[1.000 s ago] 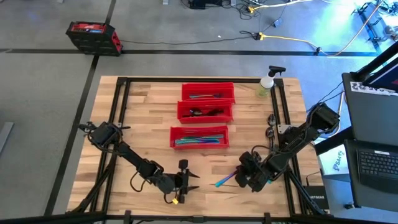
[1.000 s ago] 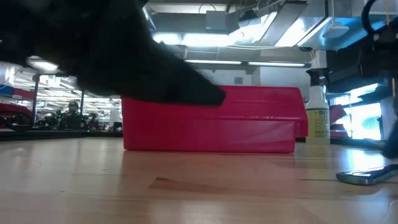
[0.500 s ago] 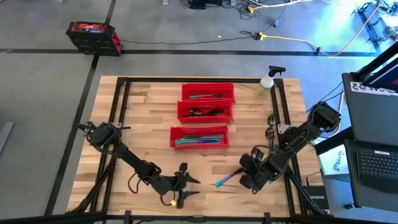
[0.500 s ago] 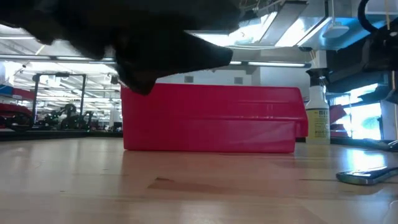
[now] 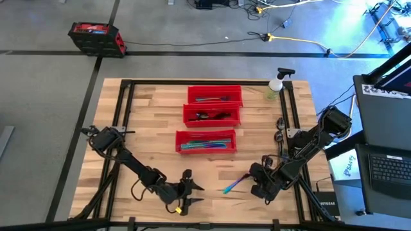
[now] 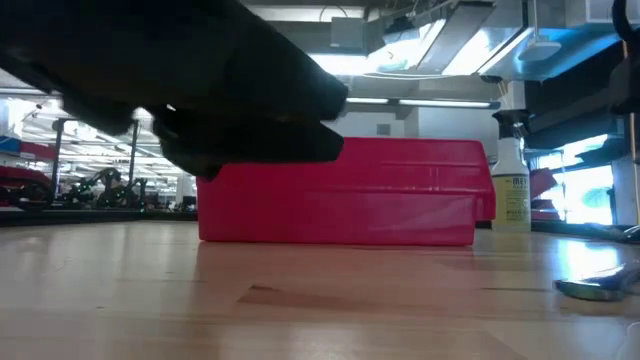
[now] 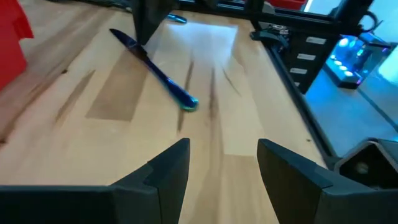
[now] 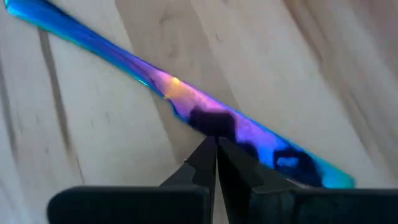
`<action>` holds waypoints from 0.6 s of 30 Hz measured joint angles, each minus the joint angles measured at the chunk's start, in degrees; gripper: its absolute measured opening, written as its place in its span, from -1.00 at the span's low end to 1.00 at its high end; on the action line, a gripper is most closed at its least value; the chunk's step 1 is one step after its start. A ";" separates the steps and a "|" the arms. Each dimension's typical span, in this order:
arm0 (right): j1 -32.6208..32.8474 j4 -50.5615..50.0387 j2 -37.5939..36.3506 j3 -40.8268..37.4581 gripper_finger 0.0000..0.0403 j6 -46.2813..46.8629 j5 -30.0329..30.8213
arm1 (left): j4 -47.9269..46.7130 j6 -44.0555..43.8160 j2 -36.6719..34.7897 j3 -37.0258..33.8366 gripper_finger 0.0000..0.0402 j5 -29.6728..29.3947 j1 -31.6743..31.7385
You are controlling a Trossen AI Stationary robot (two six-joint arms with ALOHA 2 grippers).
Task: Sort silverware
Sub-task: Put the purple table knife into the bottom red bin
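Three red bins (image 5: 214, 119) lined up mid-desk, each held silverware (image 5: 207, 145), one iridescent knife (image 5: 234, 185) lay loose on the desk (image 5: 154, 115), right tool (image 5: 255, 182) pinched together at its blade, left tool (image 5: 196, 194) apart, empty, nearby.

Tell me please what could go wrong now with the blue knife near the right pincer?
1. The right pincer is shut with its tips at the iridescent knife, which lies flat on the table; the tips may only push it and not lift it.
2. The knife points toward the left pincer, which waits open nearby; a pushed knife could slide toward it.
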 joint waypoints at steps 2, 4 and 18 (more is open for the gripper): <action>-0.02 3.00 0.00 0.00 -1.00 -3.07 0.29 | -0.01 0.10 0.00 0.00 -0.13 -0.02 0.48; -0.02 5.73 0.00 0.02 -1.00 -6.48 -2.01 | 0.05 -0.27 0.00 0.00 -0.13 -0.07 0.89; -2.79 23.17 1.45 0.72 -1.00 -30.31 -15.39 | -1.59 -0.53 0.00 0.00 -0.13 0.63 1.79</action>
